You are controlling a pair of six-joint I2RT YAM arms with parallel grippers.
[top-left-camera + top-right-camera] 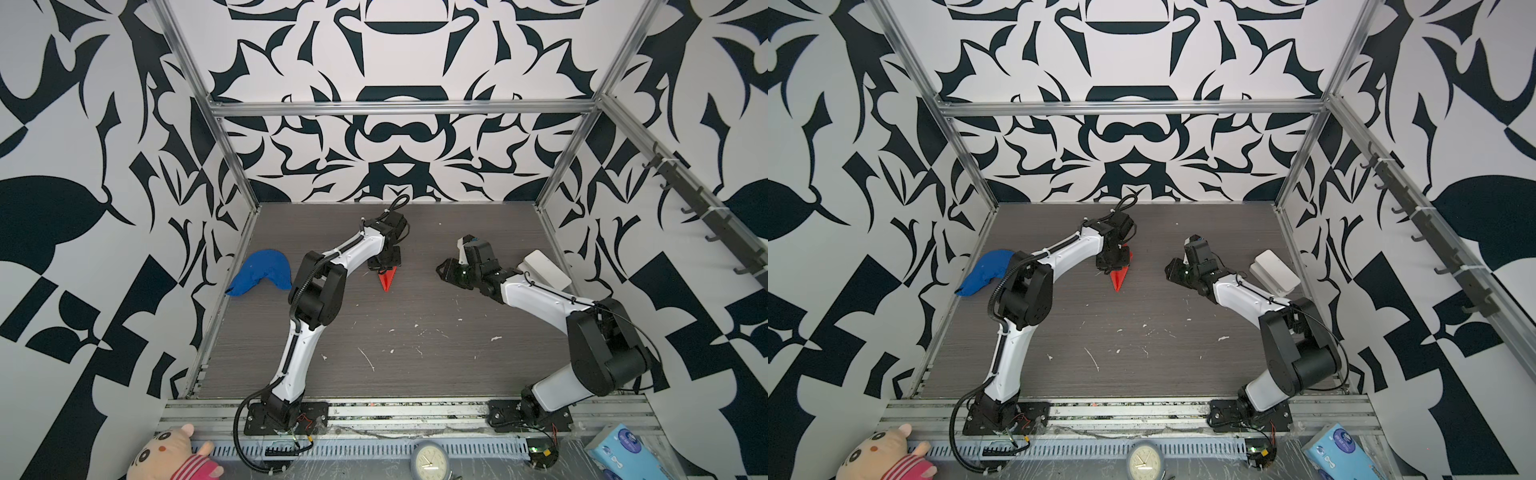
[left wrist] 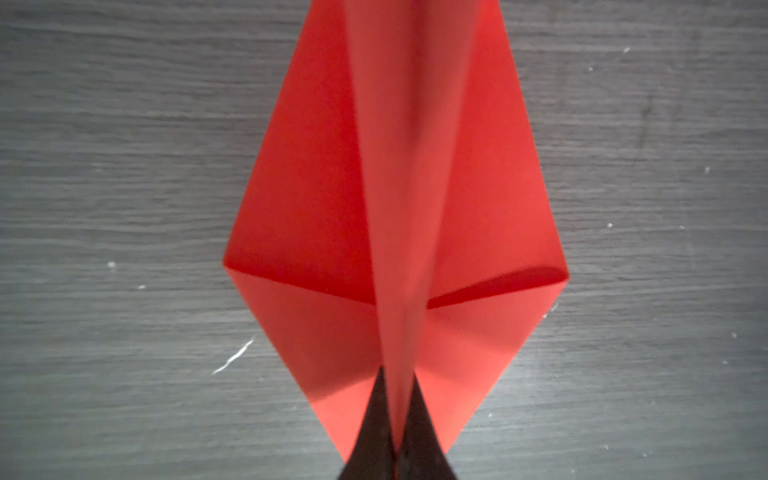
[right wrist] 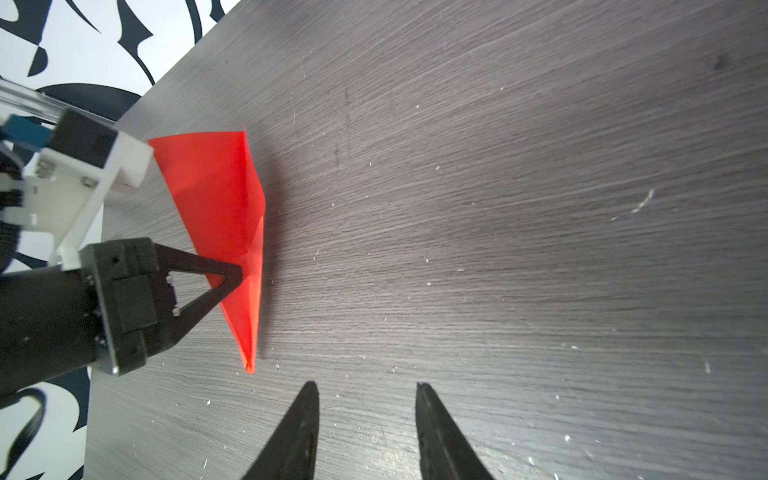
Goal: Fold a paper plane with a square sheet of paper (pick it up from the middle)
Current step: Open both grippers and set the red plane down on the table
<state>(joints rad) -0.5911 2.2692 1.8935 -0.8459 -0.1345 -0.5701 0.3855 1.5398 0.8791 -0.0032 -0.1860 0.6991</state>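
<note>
Top views: red paper plane is mid-bench, toward the back, nose aimed at the front rail, directly under the left pincer. Right pincer hangs well apart to its right, nothing in it. Blue cloth lump at the left edge of the bench, white box at the right edge. Left wrist: left pincer clamped narrow on the plane's raised centre ridge, wings spread evenly either side, layered flaps crisp. Right wrist: right pincer's jaws stand partway open over bare bench, empty. Plane seen side-on just beyond them, pinched by the left pincer; can't tell if its nose touches the surface or hovers. Progress, my read: no flat square left, folding looks finished: dart, centre crease, both wings formed. What's left is likely just set-down and release, maybe a wing tidy. Text: tissue pack and clock out front carry print, too small to read; no brand legible anywhere
</note>
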